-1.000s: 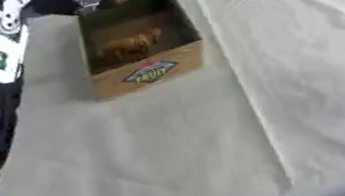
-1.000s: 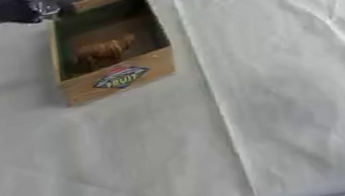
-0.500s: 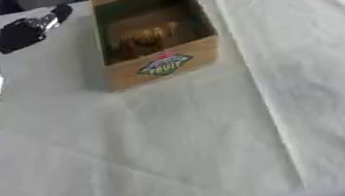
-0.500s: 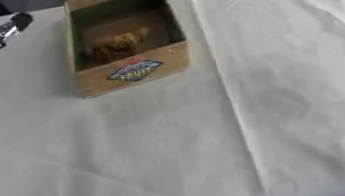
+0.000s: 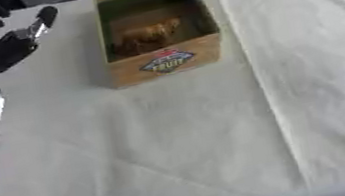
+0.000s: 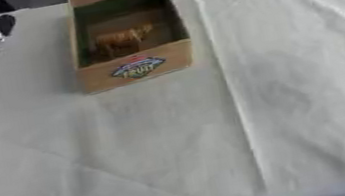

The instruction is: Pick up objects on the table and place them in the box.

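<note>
a creased white cloth (image 5: 218, 137) is covering the table. the cardboard box (image 5: 166, 61) is sitting at its far side, a blurry brown object (image 5: 147, 34) lying inside. left of the box the left hand (image 5: 11, 44) is hovering, fingers relaxed, partly cut off.

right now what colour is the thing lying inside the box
Golden brown, the thing in the cardboard box; the left eye view shows it best.

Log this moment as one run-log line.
left hand: open, holding nothing, left of box | box: upright on cloth, brown object inside | right hand: not in view
</note>
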Tool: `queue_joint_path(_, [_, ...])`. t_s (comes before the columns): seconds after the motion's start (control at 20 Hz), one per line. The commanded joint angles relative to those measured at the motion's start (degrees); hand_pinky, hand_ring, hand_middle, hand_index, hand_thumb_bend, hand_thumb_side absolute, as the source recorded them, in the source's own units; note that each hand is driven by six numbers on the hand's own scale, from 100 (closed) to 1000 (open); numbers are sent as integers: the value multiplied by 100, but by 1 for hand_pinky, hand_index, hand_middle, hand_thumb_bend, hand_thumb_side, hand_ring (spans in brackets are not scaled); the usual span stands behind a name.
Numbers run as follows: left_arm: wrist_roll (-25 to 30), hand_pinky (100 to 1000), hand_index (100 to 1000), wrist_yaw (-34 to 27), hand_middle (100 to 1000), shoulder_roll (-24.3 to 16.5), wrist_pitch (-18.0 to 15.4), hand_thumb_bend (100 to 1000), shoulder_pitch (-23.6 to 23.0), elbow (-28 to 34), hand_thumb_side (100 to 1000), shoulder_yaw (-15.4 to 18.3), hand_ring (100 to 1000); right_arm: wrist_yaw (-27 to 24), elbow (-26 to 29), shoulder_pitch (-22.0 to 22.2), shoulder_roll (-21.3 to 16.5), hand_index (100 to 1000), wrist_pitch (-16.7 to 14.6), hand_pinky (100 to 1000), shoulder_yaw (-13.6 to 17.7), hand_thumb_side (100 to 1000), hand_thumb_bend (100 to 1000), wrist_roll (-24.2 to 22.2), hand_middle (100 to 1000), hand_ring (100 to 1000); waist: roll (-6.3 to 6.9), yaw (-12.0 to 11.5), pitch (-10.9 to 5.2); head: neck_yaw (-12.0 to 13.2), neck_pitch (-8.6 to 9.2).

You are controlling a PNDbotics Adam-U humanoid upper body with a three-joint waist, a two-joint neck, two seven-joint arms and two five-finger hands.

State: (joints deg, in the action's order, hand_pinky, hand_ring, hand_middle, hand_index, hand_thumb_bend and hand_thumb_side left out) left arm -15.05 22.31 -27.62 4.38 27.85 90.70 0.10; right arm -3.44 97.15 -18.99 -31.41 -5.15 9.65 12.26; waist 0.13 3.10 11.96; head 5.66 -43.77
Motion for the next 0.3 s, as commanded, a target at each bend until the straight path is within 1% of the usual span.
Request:
queue_joint_path(0.05, [-185,552,665,-314,577,-82,-89,700,20,99,593,-28,570,-11,50,-86,-180,823,0,443,22,309,100,12,686,593,-21,21,-66,-61,15])
queue_joint_path(0.3, [-236,548,662,-837,567,-150,-196,686,-7,93,592,-67,560,6,58,-89,-171,822,14,441,25,310,100,3,684,592,-28,47,-51,-118,34])
